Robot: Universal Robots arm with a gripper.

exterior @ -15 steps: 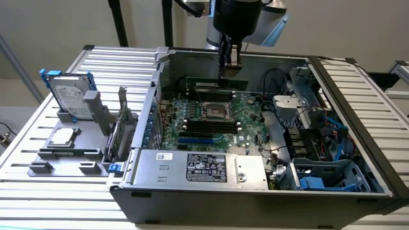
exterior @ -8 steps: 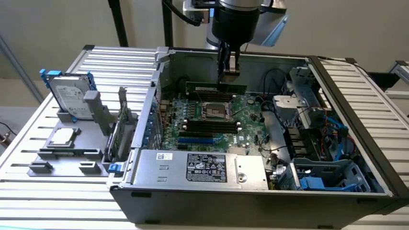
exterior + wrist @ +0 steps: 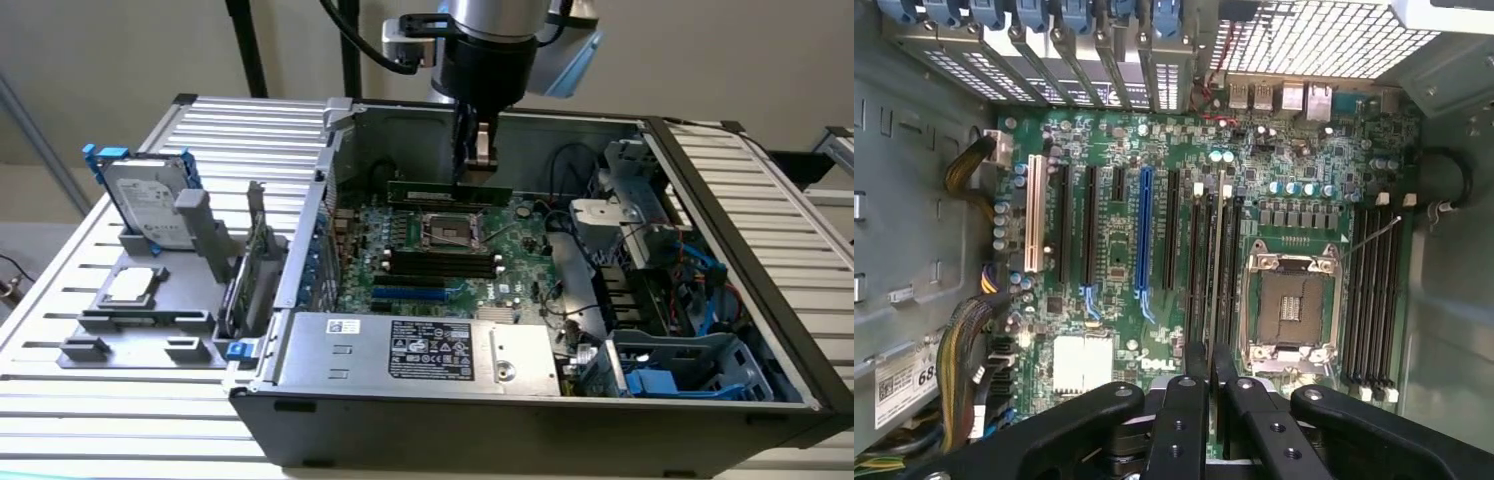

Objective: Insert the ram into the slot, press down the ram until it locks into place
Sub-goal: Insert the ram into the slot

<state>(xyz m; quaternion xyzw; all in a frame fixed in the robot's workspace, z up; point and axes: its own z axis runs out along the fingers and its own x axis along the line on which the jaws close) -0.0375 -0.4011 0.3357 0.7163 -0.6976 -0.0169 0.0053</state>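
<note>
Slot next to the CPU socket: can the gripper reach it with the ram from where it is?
Likely yes. The gripper holds the ram above the open case, and nothing stands over the black slot beside the CPU socket.

Ram: long, thin green circuit strip, standing on its long edge and level, in the upper centre of the exterior view. Gripped from above, right of its middle. Hangs low over the far part of the green board; unclear whether seated in anything. Slot: long, narrow, black, one of a bank of parallel empty sockets at frame centre, lying flat, below the ram and apart from it.
</note>
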